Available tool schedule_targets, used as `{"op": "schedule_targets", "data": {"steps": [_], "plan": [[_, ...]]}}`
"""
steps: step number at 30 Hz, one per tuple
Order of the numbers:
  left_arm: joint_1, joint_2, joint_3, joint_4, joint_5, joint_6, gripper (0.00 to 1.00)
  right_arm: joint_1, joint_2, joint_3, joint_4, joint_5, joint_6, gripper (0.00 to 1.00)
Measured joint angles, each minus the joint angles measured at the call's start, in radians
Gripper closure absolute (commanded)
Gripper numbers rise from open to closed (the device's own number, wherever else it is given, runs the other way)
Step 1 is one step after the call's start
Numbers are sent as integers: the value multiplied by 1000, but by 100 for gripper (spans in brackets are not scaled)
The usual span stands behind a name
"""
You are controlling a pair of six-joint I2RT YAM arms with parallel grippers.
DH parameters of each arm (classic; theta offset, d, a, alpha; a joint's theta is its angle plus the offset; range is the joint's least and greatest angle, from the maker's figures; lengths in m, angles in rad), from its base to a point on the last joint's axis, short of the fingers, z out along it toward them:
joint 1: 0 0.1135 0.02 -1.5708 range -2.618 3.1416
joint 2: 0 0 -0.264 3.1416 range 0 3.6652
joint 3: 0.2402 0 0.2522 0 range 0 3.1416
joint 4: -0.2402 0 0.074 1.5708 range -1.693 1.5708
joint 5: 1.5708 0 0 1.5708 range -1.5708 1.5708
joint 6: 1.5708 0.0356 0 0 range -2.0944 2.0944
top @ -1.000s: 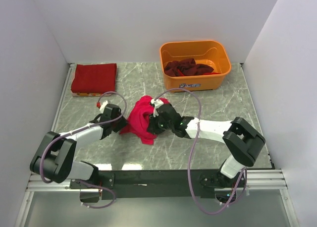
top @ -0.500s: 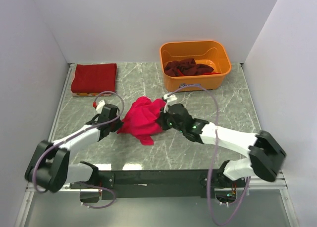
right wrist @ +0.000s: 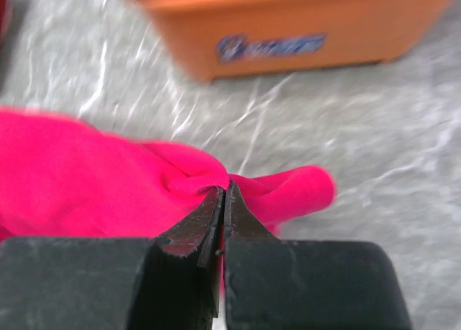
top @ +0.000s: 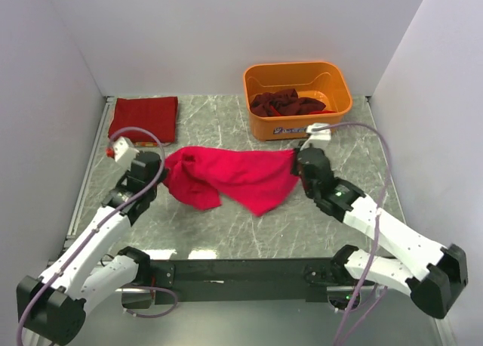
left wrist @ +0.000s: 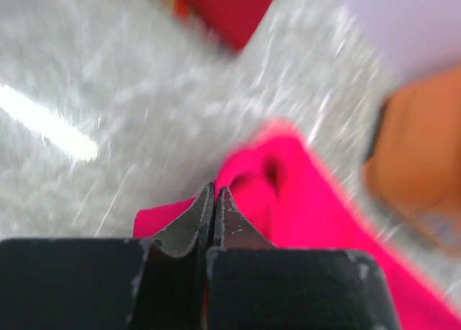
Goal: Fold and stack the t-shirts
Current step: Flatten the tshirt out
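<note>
A bright pink t-shirt [top: 230,176] hangs stretched between my two grippers over the middle of the marble table. My left gripper [top: 161,167] is shut on its left end; the left wrist view shows the shirt [left wrist: 317,215] past the closed tips [left wrist: 214,193]. My right gripper [top: 299,162] is shut on its right end, cloth [right wrist: 86,186] bunched at the closed tips [right wrist: 223,192]. A folded dark red t-shirt [top: 143,118] lies at the far left. More dark red shirts [top: 287,102] lie crumpled in the orange bin [top: 298,124].
The orange bin stands at the back right, close behind my right gripper, and also shows in the right wrist view [right wrist: 288,27]. White walls enclose the table on three sides. The grey marble table [top: 226,225] has bare surface in front of the shirt.
Both grippers have moved apart, left going left and right going right. The pink shirt, bunched a second ago, is now pulled out wide between them.
</note>
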Motion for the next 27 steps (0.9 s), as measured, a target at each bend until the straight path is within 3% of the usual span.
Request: {"op": "schedule_targets", "data": {"steps": [7,13,23,27], "plan": [[0,-26,285,-56,-177,7,99,-90,-118,135,-9,11,-84,100],[0,-137,390,-63,-298,40,99,-95,-206,267,-6,26,-159,100],[0,-370,484,-58,-289,108,99,-95,-345,432,-129,-85,-175,100],[0,-393,560,-37,-267,149,99,-95,-403,450,-166,-127,-163,100]]}}
